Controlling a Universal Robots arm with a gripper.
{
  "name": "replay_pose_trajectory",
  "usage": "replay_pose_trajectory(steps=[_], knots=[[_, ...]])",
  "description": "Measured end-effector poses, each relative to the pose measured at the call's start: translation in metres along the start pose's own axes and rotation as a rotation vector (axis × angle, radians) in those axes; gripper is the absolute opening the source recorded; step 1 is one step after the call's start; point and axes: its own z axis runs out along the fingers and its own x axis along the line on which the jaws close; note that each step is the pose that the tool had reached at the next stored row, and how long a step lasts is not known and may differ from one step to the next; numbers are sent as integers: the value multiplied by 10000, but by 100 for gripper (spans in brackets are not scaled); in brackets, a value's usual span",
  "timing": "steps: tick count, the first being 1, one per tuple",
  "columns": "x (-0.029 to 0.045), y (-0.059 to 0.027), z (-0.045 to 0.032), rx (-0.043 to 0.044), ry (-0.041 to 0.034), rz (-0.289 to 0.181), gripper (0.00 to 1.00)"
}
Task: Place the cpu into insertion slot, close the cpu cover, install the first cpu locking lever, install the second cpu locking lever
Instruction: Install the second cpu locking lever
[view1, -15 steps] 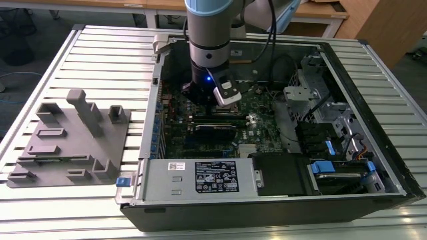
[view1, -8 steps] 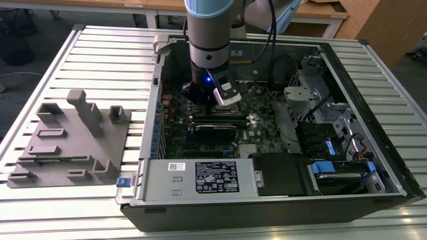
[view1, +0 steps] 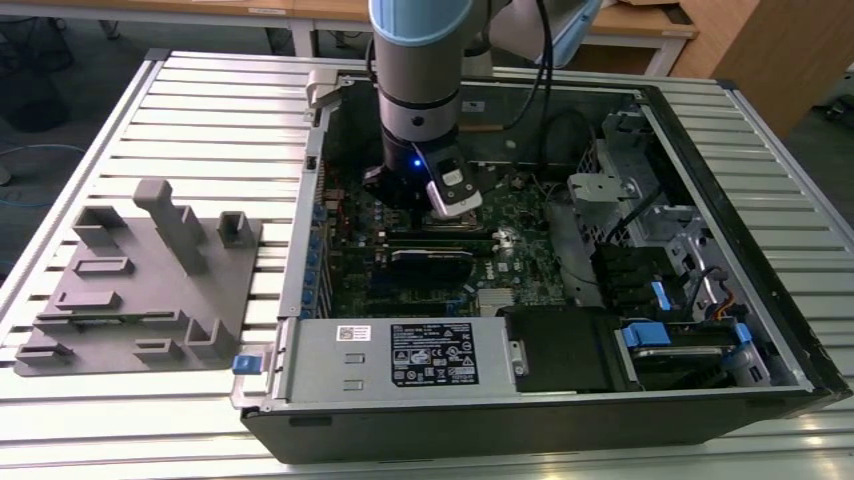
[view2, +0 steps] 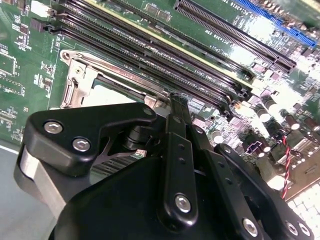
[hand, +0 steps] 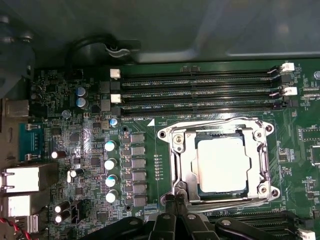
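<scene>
The cpu (hand: 222, 165) lies flat in the insertion slot (hand: 267, 192), its pale metal top showing through the cut-out of the cpu cover (hand: 182, 160), which is folded down over it. A thin wire lever (hand: 215, 121) runs along the socket's side nearest the memory slots. My gripper (hand: 175, 199) is shut, with its tips together at the socket's edge on the opposite side; they pinch nothing. In the second wrist view the gripper (view2: 178, 102) stands just over the cover (view2: 80, 80) and cpu (view2: 107, 92). In the exterior view the gripper (view1: 447, 218) reaches down inside the computer case (view1: 534, 400).
Long black memory slots (hand: 200, 90) run beside the socket, and upright capacitors (hand: 110, 162) stand on another side. Case walls, a drive cage (view1: 667, 260) and a power supply (view1: 400, 355) ring the board. A grey fixture (view1: 147, 280) sits on the slatted table at the exterior view's left.
</scene>
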Motion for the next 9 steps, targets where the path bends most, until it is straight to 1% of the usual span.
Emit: replay_pose_trajectory(steps=[3,9], knots=[[-1,-24,2,-133,13,8,10],[-2,-62,5,-361,31,21,10]])
